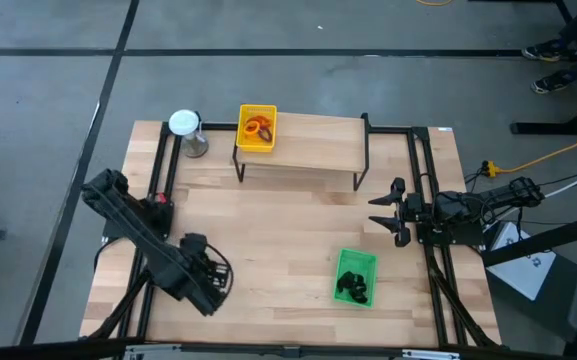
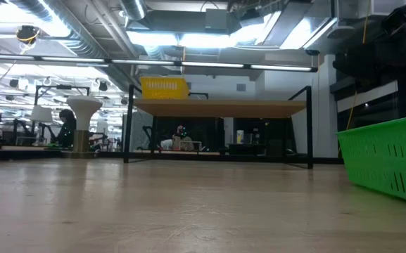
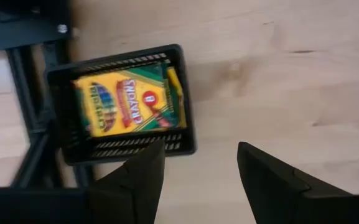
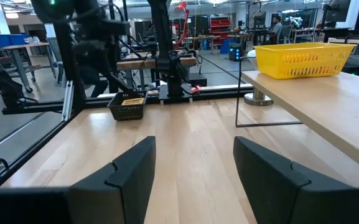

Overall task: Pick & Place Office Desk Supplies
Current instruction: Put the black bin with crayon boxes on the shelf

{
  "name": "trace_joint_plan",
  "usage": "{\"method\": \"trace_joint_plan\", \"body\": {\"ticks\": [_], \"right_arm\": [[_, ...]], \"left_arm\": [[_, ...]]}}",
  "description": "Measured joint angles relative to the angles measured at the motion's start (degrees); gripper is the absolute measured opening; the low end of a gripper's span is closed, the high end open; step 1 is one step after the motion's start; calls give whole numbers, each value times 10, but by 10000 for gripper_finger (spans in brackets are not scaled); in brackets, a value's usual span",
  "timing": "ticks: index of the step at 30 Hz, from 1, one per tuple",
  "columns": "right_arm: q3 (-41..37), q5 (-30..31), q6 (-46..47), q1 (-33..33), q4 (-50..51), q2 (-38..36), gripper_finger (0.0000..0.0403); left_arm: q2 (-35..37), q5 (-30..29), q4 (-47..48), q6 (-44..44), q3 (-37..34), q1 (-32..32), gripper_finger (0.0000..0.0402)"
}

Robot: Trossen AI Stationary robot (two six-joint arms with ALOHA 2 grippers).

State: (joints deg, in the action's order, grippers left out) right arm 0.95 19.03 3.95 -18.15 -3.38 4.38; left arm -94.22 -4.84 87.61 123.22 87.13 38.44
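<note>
Left gripper [image 3: 201, 180] moves high beside the black tray [image 3: 122, 102] near the tabletop's left front corner, fingers spread, nothing between them. Crayon boxes [image 3: 129, 102] lie flat inside that tray, filling most of it. Right gripper [image 1: 388, 211] waits at the tabletop's right edge, fingers likewise spread and empty.

Yellow tray [image 1: 257, 129] stands at the left end of the raised shelf [image 1: 318, 145] along the tabletop's rear edge; orange rings [image 1: 259, 127] lie in it. Green tray [image 1: 356, 277] sits toward the front right, with black clips [image 1: 352, 288] inside. Grey cylinder [image 1: 187, 131] stands by the shelf's left end.

Judgement: supplies appear sorted into their trays, and no loose item shows on the tabletop. Step in hand reads as the empty left gripper travelling well above the tabletop; where it is headed cannot be told. A pick would call for lowering the left gripper squarely over a box, clear of the tray walls.
</note>
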Motion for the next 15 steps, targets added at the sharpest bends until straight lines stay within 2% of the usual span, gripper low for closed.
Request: {"method": "trace_joint_plan", "body": {"ticks": [9,15], "right_arm": [[0,0,0,0,0,0,219],[0,0,0,0,0,0,219]], "left_arm": [[-64,30,-55,-34,-35,-36,196],[-67,60,-135,-64,-107,-58,196]]}}
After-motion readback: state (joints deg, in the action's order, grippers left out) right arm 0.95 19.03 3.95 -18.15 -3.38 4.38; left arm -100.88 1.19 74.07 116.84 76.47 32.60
